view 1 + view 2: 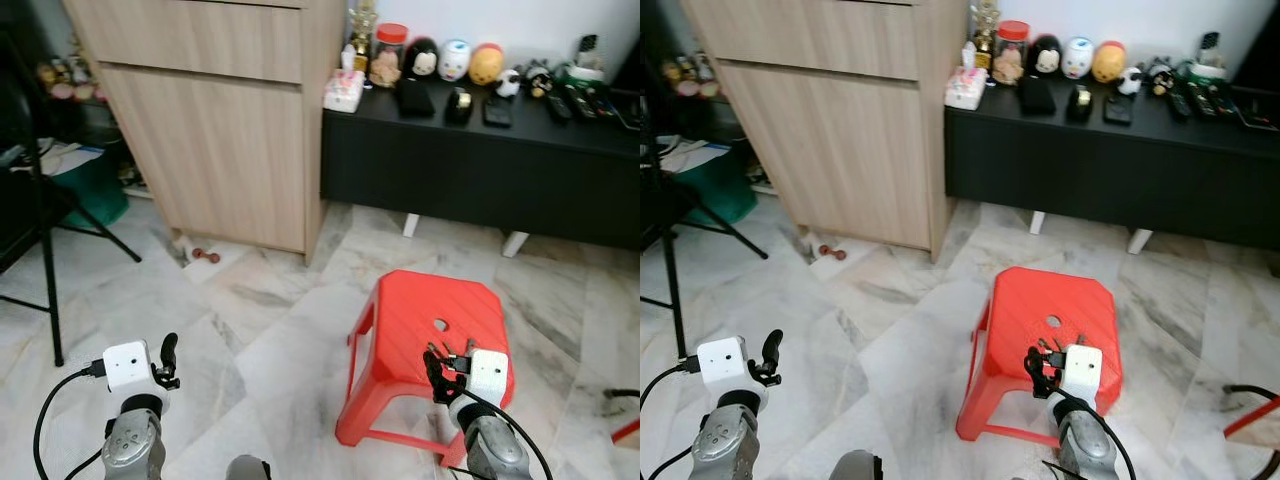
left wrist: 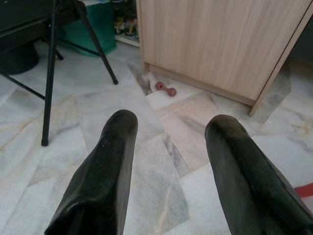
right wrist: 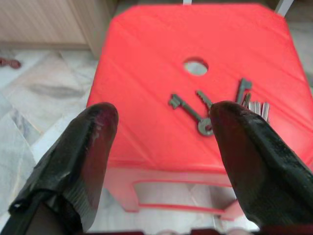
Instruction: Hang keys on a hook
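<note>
A bunch of dark keys (image 3: 205, 110) lies on the seat of a red plastic stool (image 1: 420, 310), beside the round hole (image 3: 195, 66) in the seat. My right gripper (image 3: 161, 147) hovers open above the stool's seat, its fingers (image 3: 249, 156) spread wider than the keys; in the left eye view the right gripper (image 1: 437, 375) partly covers the keys (image 1: 445, 350). My left gripper (image 2: 171, 161) is open over bare marble floor, and the left gripper (image 1: 165, 360) is raised at the lower left, holding nothing.
A light wooden cabinet (image 1: 220, 130) stands at the back left, a low black sideboard (image 1: 480, 160) with figurines and remotes at the back right. A black folding chair (image 1: 45, 270) is at left. A small red dumbbell-shaped object (image 1: 205, 256) lies by the cabinet's base.
</note>
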You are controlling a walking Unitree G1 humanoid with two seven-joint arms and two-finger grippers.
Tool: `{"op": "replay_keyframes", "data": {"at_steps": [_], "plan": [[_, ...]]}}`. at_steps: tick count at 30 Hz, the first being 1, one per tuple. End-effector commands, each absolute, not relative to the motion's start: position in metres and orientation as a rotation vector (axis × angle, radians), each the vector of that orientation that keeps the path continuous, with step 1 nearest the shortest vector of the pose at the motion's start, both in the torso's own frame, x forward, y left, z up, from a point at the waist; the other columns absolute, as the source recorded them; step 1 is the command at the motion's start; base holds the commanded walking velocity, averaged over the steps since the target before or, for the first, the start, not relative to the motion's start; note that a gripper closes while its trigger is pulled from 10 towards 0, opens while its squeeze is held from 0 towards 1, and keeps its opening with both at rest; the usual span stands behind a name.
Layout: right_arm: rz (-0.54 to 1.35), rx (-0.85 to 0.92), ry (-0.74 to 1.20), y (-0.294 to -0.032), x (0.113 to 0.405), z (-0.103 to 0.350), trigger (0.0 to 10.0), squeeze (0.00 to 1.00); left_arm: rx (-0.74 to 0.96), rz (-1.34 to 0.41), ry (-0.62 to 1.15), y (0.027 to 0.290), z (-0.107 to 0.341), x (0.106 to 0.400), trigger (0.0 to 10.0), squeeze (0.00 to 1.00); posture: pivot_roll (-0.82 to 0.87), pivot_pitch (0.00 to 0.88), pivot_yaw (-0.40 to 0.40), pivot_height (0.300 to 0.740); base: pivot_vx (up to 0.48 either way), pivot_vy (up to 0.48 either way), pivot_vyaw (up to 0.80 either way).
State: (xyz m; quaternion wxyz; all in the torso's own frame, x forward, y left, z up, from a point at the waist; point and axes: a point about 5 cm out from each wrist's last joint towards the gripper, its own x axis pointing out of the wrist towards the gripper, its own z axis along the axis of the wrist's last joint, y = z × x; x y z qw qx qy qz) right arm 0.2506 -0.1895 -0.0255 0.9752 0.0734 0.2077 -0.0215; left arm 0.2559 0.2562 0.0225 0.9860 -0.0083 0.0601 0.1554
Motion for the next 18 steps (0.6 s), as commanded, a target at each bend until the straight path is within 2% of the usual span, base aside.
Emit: {"op": "replay_keyframes", "data": {"at_steps": [1, 10, 14, 18], "plan": [[-0.062, 0.148, 0.453, -0.194, 0.246, -0.03, 10.0, 0.0, -0.02, 0.307, 0.139, 0.253, 0.019, 0.254, 10.0, 0.0, 0.11, 0.034, -0.064, 0.655, 0.0, 0.0, 0.0], [-0.082, 0.147, 0.513, -0.201, 0.235, -0.04, 10.0, 0.0, -0.033, 0.303, 0.168, 0.252, 0.014, 0.25, 10.0, 0.0, 0.12, 0.035, -0.063, 0.655, 0.0, 0.0, 0.0], [-0.092, 0.139, 0.56, -0.211, 0.229, -0.044, 10.0, 0.0, -0.04, 0.299, 0.184, 0.252, 0.011, 0.249, 10.0, 0.0, 0.12, 0.035, -0.061, 0.655, 0.247, 0.0, 0.0], [-0.108, 0.144, 0.579, -0.219, 0.225, -0.046, 10.0, 0.0, -0.041, 0.299, 0.187, 0.253, 0.011, 0.25, 10.0, 0.0, 0.12, 0.036, -0.062, 0.655, 0.262, 0.0, -0.44]]}}
